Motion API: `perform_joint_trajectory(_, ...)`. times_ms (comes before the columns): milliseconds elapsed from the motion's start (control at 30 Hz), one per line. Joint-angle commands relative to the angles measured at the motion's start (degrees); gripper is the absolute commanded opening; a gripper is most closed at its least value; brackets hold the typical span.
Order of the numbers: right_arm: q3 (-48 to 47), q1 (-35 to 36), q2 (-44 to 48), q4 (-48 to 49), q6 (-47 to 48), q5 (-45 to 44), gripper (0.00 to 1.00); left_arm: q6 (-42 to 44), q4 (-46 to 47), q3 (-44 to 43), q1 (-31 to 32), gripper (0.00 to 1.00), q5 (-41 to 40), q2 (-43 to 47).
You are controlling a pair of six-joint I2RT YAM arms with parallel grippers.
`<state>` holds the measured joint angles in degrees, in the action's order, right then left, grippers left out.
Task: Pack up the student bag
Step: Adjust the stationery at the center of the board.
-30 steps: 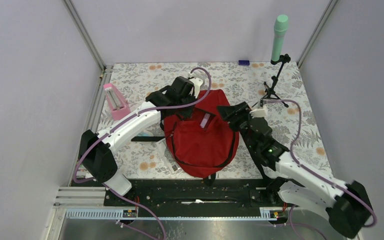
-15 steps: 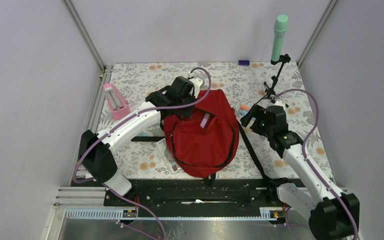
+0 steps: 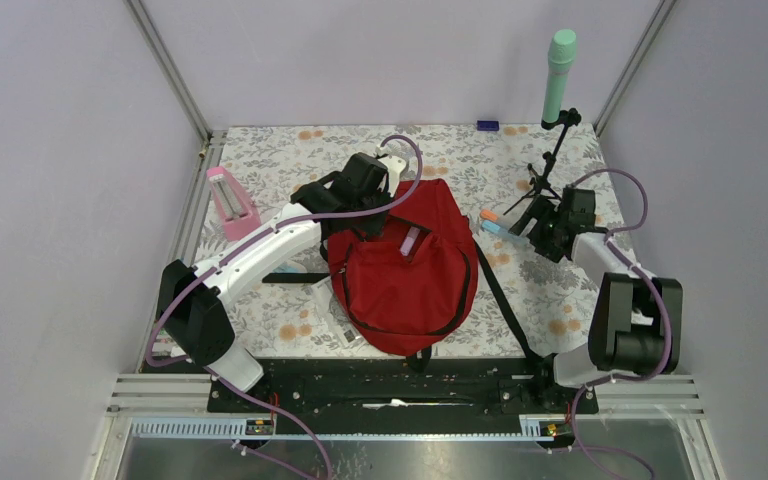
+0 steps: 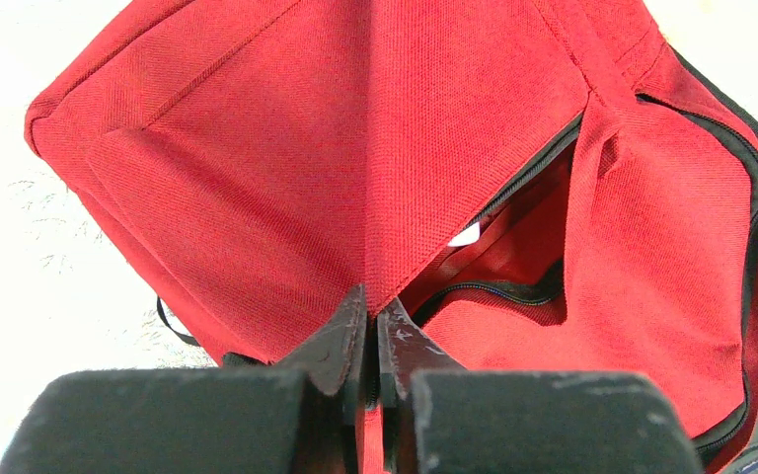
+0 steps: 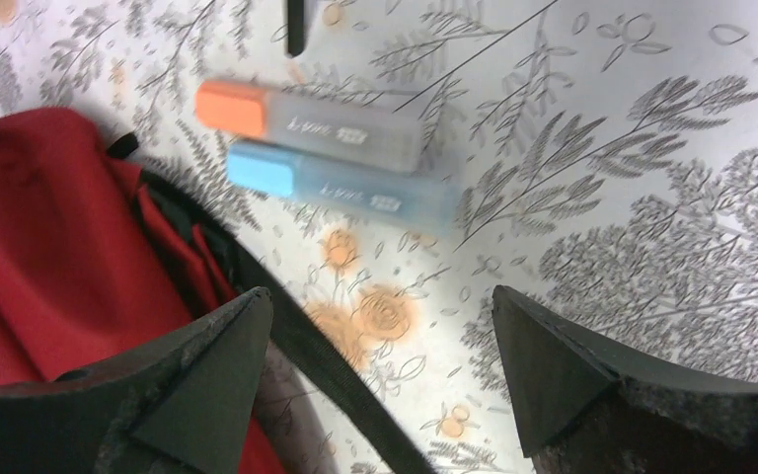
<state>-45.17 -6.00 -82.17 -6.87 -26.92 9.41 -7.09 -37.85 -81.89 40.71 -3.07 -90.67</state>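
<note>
The student bag, a big red backpack, lies in the middle of the table with its zip open. My left gripper is shut on a fold of red fabric at the bag's upper edge and holds it lifted; in the left wrist view the gripper pinches that fold of the bag, with the dark opening to the right. My right gripper stands open and empty to the bag's right. In the right wrist view the gripper hovers over the cloth below an orange-capped highlighter and a blue-capped highlighter.
A black bag strap crosses between the right fingers. A small tripod holding a mint-green cylinder stands at the back right. A pink case sits at the left. White packets stick out under the bag's left side.
The right arm has swung from the bag's opening out to the right, its jaws spreading wider, and now hangs by the highlighters. The left gripper has kept its hold.
</note>
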Motion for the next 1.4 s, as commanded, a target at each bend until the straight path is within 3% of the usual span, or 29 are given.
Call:
perform_joint_trajectory(0,-5.1,-3.2,-4.8,4.2,1.0,4.8,0.89,0.6,0.3,-0.4,-0.3,0.00,-1.3,2.6)
perform_joint_trajectory(200,-12.0,-4.4,-14.1,0.9,1.8,8.8,0.89,0.3,0.1,-0.6,-0.3,0.01,-1.6,2.1)
perform_joint_trajectory(533,-17.2,-4.4,-21.0,-2.6,-0.3,13.4,0.86,0.3,0.1,-0.6,-0.4,0.03,-2.1,2.1)
perform_joint_trajectory(733,-15.6,-4.4,-20.9,-2.6,-0.3,14.0,0.86,0.3,0.1,-0.6,-0.4,0.03,-2.1,2.3)
perform_joint_trajectory(1100,-10.8,-1.2,-17.4,-5.5,0.7,16.4,0.76,0.1,0.1,-0.7,-0.4,0.03,-1.7,1.9)
perform_joint_trajectory(1367,-10.1,4.4,-14.5,-11.0,3.3,6.3,0.72,-0.1,0.1,-0.7,-0.4,0.03,-1.1,1.9)
